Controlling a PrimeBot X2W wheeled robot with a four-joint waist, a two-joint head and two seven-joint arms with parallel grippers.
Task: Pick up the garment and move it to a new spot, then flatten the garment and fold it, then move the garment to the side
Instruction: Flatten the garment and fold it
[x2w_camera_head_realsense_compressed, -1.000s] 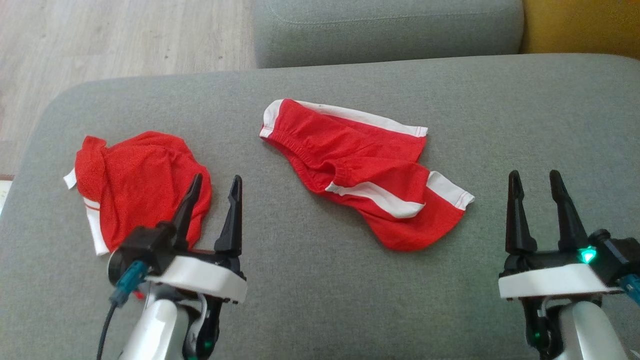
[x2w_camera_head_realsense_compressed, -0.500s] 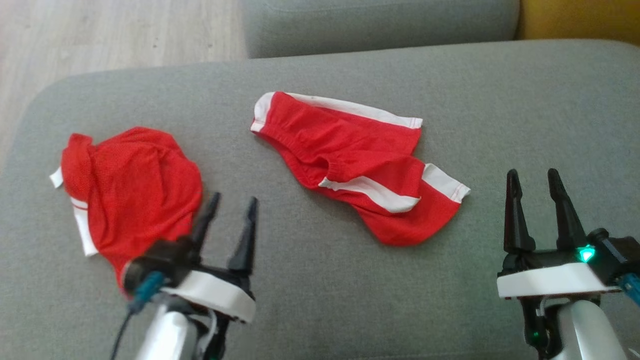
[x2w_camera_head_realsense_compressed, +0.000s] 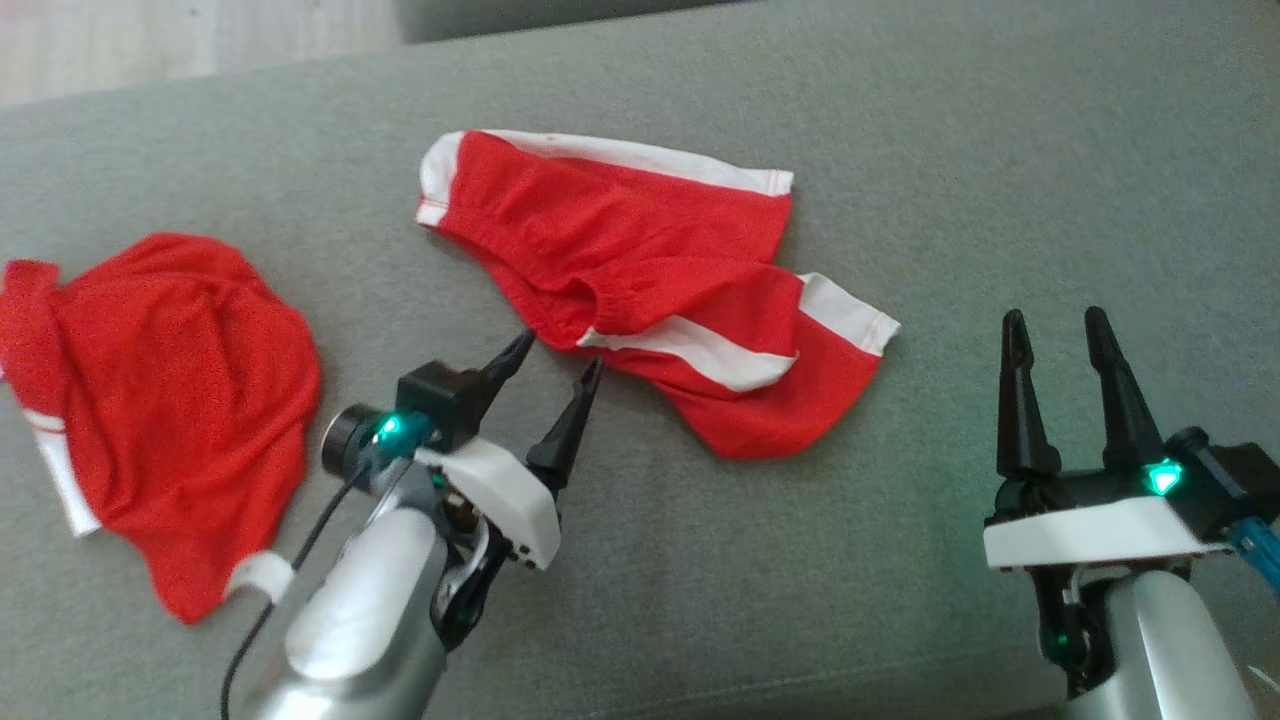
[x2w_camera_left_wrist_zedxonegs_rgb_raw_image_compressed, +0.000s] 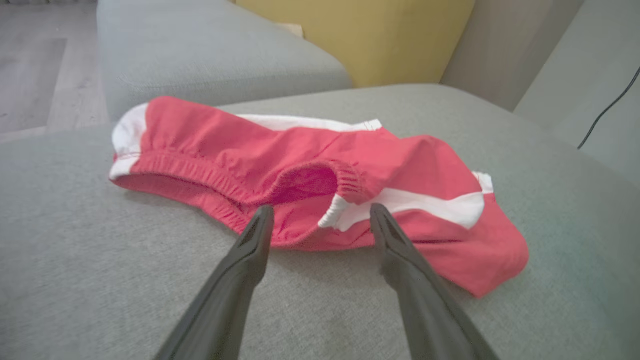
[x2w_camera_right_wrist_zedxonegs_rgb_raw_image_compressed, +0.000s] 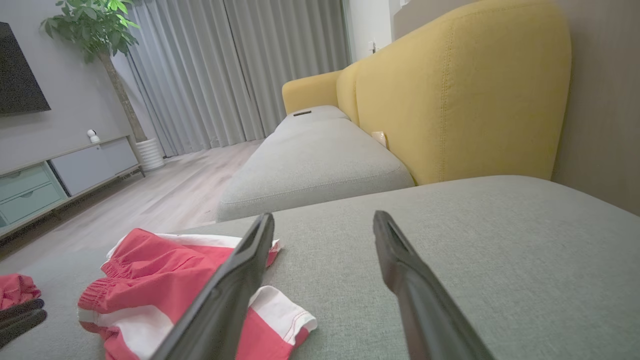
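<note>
Grey cushion (x2w_camera_head_realsense_compressed: 950, 150) carries everything, with pale wood floor (x2w_camera_head_realsense_compressed: 150, 40) beyond its far left edge and a yellow sofa back (x2w_camera_right_wrist_zedxonegs_rgb_raw_image_compressed: 450, 90) behind it in the right wrist view. Red shorts (x2w_camera_head_realsense_compressed: 620, 250) with white side stripes lie crumpled near the middle of the cushion, waistband toward the left and one white-trimmed leg hem pointing right. A second red garment (x2w_camera_head_realsense_compressed: 170, 400) lies bunched well to their left, apart from them. The left jaws stand wide open and empty, tilted up and to the right, with their tips at the near edge of the shorts by the elastic waistband. In the left wrist view the tips frame the waistband opening; whether they touch the cloth cannot be told. The right jaws, also wide open and empty, point away from the robot at the lower right, over bare cushion and well apart from the shorts.
</note>
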